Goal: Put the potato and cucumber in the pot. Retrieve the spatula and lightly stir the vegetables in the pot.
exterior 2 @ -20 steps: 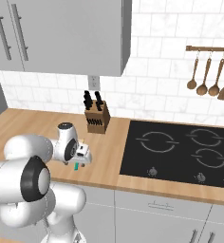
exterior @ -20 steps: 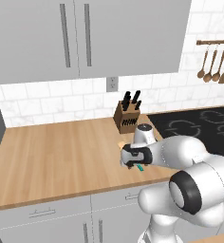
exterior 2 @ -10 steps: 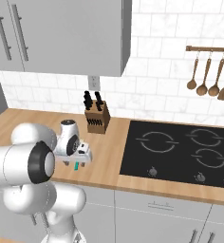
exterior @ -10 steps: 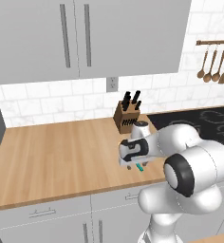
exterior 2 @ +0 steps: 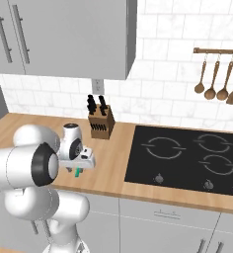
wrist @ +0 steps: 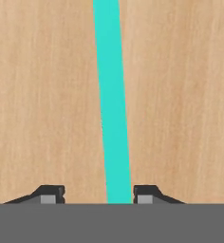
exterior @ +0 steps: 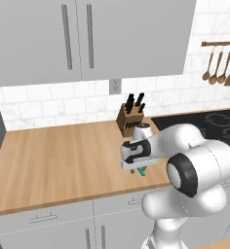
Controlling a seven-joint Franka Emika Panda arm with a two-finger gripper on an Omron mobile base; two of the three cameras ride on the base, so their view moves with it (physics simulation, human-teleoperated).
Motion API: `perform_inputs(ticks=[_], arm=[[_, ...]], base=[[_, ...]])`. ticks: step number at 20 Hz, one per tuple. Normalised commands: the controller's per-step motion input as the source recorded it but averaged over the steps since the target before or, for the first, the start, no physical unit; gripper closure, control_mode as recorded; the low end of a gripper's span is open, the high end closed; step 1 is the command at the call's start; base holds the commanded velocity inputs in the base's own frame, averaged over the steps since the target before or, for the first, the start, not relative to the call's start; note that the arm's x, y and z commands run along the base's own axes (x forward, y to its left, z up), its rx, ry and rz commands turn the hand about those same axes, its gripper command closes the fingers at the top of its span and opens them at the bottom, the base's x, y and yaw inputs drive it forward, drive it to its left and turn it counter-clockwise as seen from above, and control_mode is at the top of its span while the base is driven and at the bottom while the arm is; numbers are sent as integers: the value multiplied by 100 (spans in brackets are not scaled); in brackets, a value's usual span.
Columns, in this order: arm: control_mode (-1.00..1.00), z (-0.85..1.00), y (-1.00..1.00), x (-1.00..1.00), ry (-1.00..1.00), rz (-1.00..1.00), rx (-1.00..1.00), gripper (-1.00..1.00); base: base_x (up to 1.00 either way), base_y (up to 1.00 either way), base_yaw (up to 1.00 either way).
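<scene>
teal against pale wood: a long, narrow teal-green object point(wrist: 113, 99) lies on the wooden counter point(exterior: 58, 155) and runs up between my two fingertips point(wrist: 50, 193). my pincer point(wrist: 98, 194) is spread, straddling it, and i cannot tell if the tips touch it. whether this is the cucumber, i cannot tell. from the base cameras my hand sits low over the counter's front edge, near the knife block point(exterior 2: 100, 123), left of the black cooktop point(exterior 2: 187, 158).

Light wooden countertop point(exterior: 58, 155), knife block point(exterior: 129, 115) standing near the wall, black cooktop point(exterior 2: 187, 155) set alongside, a teal-green bar point(wrist: 113, 104), possibly a handle, lying flat
</scene>
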Motion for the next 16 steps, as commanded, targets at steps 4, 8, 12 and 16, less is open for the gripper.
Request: perform_inputs(ticks=[4,8,12,16], arm=[[-100,-16,0,-18,-4,0,0,100],[-100,-21,0,-5,0,0,0,100],[-100,-20,-4,-36,-2,0,0,100],[-100,-7,-10,-48,-7,0,0,100]], base=[[0,0,0],[0,0,0],[0,0,0],[0,0,0]])
